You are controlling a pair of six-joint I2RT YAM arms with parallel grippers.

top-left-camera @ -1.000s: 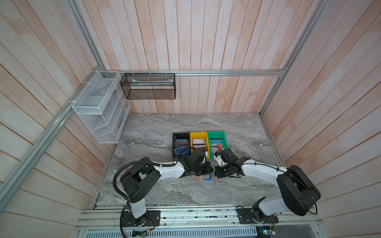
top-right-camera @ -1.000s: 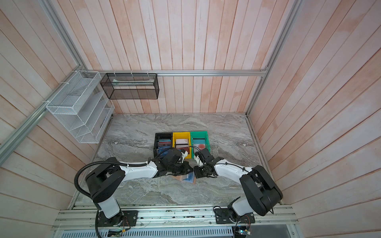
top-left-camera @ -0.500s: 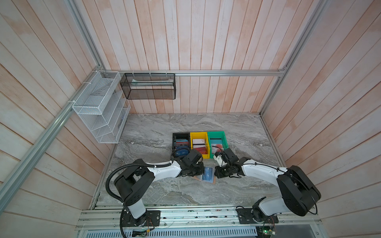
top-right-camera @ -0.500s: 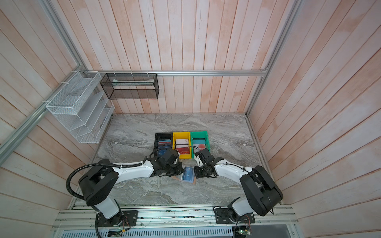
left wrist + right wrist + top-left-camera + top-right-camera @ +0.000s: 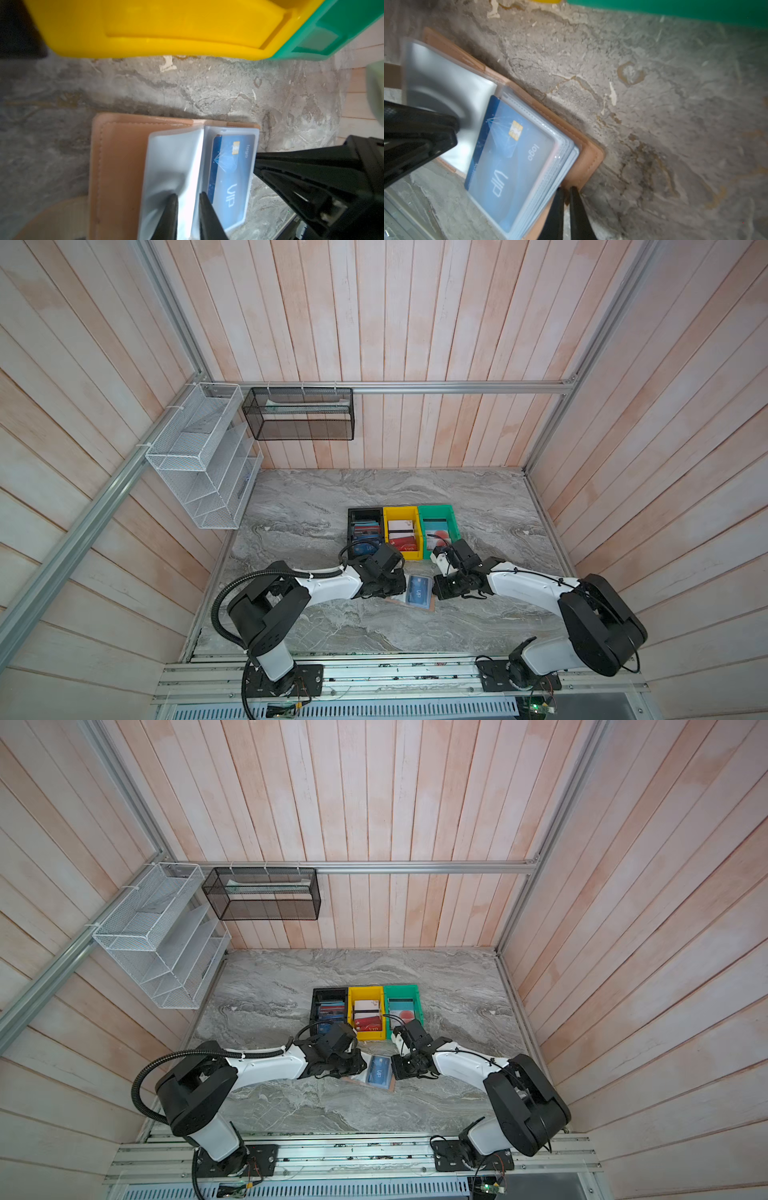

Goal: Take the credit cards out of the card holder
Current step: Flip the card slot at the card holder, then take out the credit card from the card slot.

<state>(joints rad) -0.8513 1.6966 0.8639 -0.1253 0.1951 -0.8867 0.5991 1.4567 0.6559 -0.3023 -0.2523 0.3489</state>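
Marble tabletop (image 5: pixel 332 497), card holder (image 5: pixel 116 166) open lengthwise along yellow bin (image 5: pixel 166 25), right gripper (image 5: pixel 566 190) low pinching one end, left gripper (image 5: pixel 188 195) opposite, barely parted.

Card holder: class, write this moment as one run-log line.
card holder: open; blue VIP card: sleeved; left tool: open over clear page; right tool: shut on holder edge

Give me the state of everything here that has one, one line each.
card holder, open, lying flat.
clear sleeve, lifted and curled.
blue VIP card, inside a sleeve, not pulled out.
left end effector, slightly open at the lifted sleeve.
right end effector, shut, tips at the holder's cover edge.
black bin, holds cards.
yellow bin, holds cards.
green bin, holds cards.
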